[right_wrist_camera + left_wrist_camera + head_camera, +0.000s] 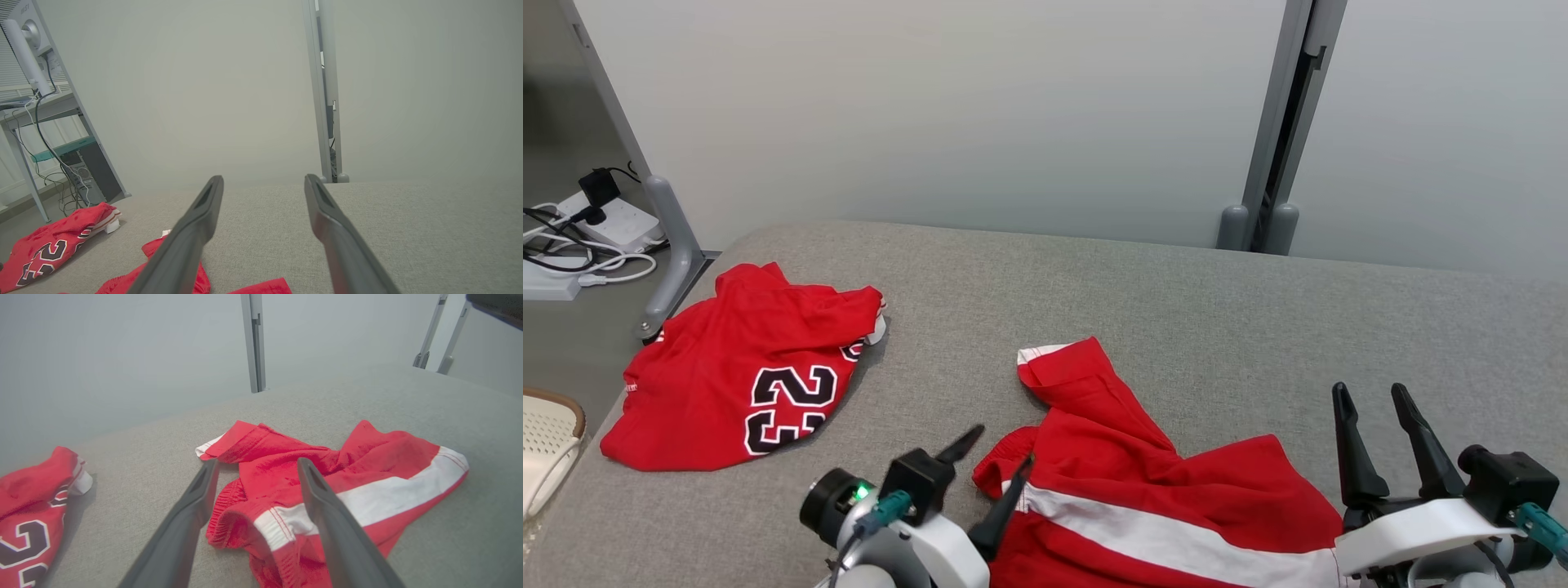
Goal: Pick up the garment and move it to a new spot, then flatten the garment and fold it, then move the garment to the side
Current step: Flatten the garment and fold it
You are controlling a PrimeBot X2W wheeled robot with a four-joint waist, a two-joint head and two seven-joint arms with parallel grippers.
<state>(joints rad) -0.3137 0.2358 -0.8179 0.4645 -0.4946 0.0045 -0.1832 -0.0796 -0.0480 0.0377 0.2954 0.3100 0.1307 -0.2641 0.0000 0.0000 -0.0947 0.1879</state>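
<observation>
The red shorts (1143, 482) with the white side stripe lie crumpled at six o'clock on the grey cloth-covered table (1094, 278), close to its near edge, one leg flung up toward twelve o'clock; neither claw holds them. The left claw (1005, 445) stands wide, its two fingers either side of the bunched waistband end and just above it, gripping nothing; the right claw (1370, 390) is spread just as wide at four o'clock, beside the far end of the white stripe and above the cloth. Judging by the heap, the step in hand is the flattening: the shorts rest loose on the table but are neither spread nor folded. The next move likely calls for each claw to pinch one end of the waistband or a hem and draw the fabric apart and away from the near edge; a pinch through several layers would drag folds along. Open room runs from twelve to three o'clock, bare up to the far edge by the grey wall posts (1262, 220); at ten o'clock a red jersey (743, 359) numbered 23 takes up the left corner, well apart from the shorts, so a sideways placing there is tight.
</observation>
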